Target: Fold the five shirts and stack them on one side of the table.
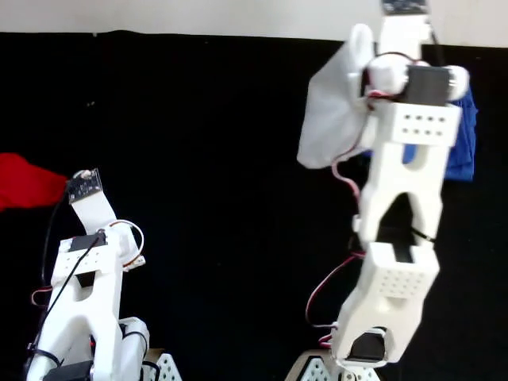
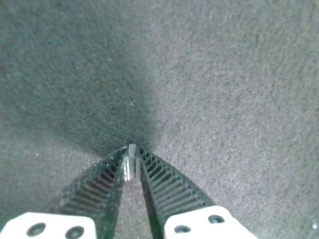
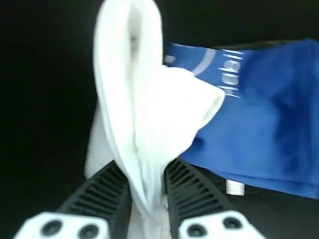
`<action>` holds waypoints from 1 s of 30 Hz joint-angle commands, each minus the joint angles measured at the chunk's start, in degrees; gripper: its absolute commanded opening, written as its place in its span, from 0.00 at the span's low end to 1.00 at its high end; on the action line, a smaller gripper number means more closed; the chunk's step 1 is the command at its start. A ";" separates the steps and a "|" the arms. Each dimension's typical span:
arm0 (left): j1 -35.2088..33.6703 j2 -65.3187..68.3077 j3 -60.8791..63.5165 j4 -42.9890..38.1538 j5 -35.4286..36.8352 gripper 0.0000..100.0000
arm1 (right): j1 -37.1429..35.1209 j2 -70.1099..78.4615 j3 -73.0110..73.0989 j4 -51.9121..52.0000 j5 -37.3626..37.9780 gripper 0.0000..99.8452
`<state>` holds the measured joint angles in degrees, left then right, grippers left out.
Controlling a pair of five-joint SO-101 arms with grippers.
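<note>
1. Holding the white shirt [image 3: 144, 99] pinched between tightly closed jaws, our right gripper [image 3: 145, 172] hangs at the far right of the surface [image 1: 214, 159]. The cloth is bunched in a hanging fold and droops to the left of the arm.
2. The blue shirt [image 3: 269, 134] lies at the far right, just beside the white one. We judge this to be the stack's place, so the step in hand is laying the white shirt on it.
3. We should lower until the hanging edge touches the blue shirt first. Then we draw the gripper across so the cloth spreads out and does not drop in a heap.
4. We should hold the jaws tight until most of the cloth rests. Letting go from high up would likely leave a crumpled pile that spoils the stack.
5. We should line the white edges up with the blue ones. Bunched as it is, we cannot tell whether the white shirt is properly folded.
6. Our left gripper [image 2: 132, 154] is closed on nothing, low over bare surface at the near left. It could pin a corner if the white cloth drags the blue shirt.
7. A red shirt [image 1: 28, 181] lies at the left edge, well apart, and we take it to be waiting its turn.
</note>
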<state>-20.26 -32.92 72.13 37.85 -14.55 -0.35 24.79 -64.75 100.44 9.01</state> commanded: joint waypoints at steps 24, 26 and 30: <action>-0.31 0.04 0.13 -1.41 -0.09 0.01 | 8.22 6.02 -8.40 -5.23 15.30 0.01; -0.31 0.04 0.13 -1.41 -0.09 0.01 | 6.20 3.30 -9.36 -4.18 15.03 0.01; -0.31 0.04 0.13 -1.41 -0.09 0.01 | 3.21 -2.24 -8.92 -4.18 14.95 0.01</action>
<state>-20.26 -32.92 72.13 37.85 -14.55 4.75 29.27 -70.90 96.22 23.52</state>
